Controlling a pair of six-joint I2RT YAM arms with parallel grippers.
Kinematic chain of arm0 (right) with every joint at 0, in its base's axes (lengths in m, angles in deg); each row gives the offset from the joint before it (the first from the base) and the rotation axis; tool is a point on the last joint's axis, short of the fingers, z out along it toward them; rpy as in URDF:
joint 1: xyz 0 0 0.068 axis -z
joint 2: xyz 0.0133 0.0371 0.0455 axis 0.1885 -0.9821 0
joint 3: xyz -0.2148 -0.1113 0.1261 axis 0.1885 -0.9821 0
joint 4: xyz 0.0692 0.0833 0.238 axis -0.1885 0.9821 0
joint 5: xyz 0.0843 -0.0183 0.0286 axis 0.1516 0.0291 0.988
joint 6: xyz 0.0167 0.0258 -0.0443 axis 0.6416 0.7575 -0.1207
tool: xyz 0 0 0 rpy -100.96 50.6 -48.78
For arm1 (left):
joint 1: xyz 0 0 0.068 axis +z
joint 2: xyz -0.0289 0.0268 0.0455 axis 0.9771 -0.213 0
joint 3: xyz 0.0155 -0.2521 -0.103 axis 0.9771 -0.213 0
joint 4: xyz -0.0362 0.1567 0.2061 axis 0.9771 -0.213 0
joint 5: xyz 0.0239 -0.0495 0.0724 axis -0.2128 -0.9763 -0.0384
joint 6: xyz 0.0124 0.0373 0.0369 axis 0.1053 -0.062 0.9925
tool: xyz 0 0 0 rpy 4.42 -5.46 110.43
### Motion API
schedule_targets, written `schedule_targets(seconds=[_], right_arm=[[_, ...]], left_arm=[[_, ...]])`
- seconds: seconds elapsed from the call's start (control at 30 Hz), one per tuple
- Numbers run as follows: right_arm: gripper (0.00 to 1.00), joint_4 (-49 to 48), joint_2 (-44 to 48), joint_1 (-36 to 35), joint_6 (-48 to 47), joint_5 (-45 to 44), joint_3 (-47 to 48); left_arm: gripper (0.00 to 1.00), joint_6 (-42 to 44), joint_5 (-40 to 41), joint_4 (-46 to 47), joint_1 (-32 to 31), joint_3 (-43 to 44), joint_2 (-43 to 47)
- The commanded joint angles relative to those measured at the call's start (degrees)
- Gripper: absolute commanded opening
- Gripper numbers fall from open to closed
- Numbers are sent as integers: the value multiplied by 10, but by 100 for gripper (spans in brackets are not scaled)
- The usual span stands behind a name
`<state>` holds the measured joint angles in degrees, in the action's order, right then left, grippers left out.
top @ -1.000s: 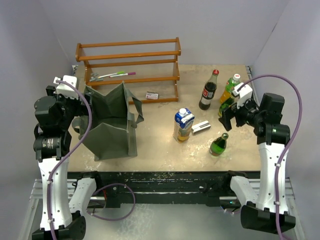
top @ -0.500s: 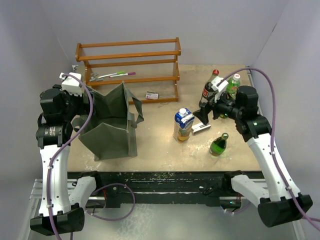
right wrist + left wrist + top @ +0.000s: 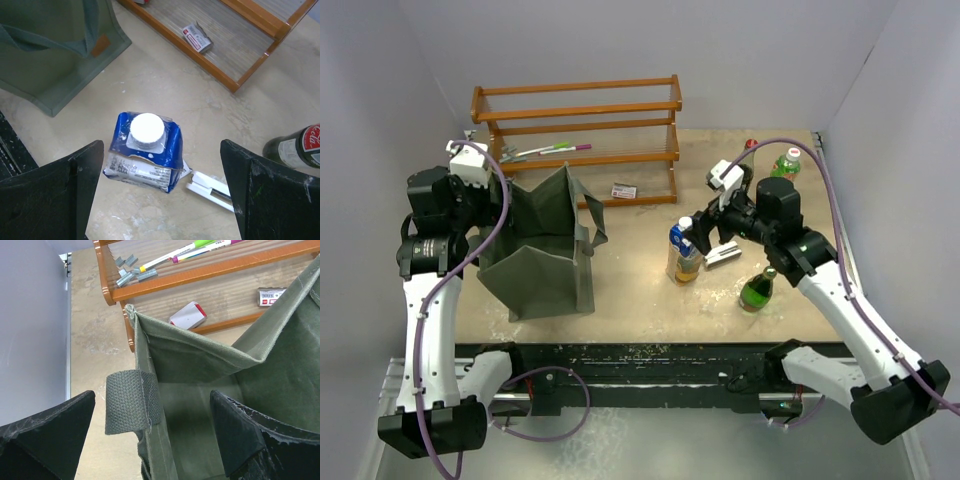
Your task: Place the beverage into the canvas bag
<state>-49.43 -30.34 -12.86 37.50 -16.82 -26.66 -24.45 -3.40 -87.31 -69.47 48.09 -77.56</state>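
The bag (image 3: 542, 250) stands open on the left of the table (image 3: 640, 300); only the left wrist view shows the left gripper (image 3: 152, 392) spread wide astride its rim, one finger outside, one inside. The carton (image 3: 686, 250) stands upright to the right of the bag, outside it, and the right wrist view shows it between the parted fingers of the right gripper (image 3: 161, 145), clear of both. A second ago that gripper hung at the table's right edge; the left has barely shifted.
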Motion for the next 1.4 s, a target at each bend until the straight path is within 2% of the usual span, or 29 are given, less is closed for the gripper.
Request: schedule_targets(seconds=[0.0, 0.37, 0.57, 0.73, 0.87, 1.03, 1.37], right_arm=[[100, -28, -6, -32, 10, -54, 0], [94, -47, -63, -54, 14, -77, -15], [85, -49, -78, -54, 17, -67, -31], [86, -49, -76, -56, 19, -53, -50], [81, -66, -74, -57, 21, -56, -60], [61, -56, -71, -57, 17, -65, -28], [23, -34, -42, -57, -20, -24, 113]], left_arm=[[99, 12, 0, 25, 3, 23, 5], [99, 21, -72, -6, 3, 57, -4], [99, 27, -20, -25, 3, 59, -27], [98, 34, -6, -35, 3, 56, -36], [89, 32, -9, -35, 3, 50, -32], [77, 29, -34, -38, 3, 38, -29], [32, -24, -211, -44, 3, 30, -34]])
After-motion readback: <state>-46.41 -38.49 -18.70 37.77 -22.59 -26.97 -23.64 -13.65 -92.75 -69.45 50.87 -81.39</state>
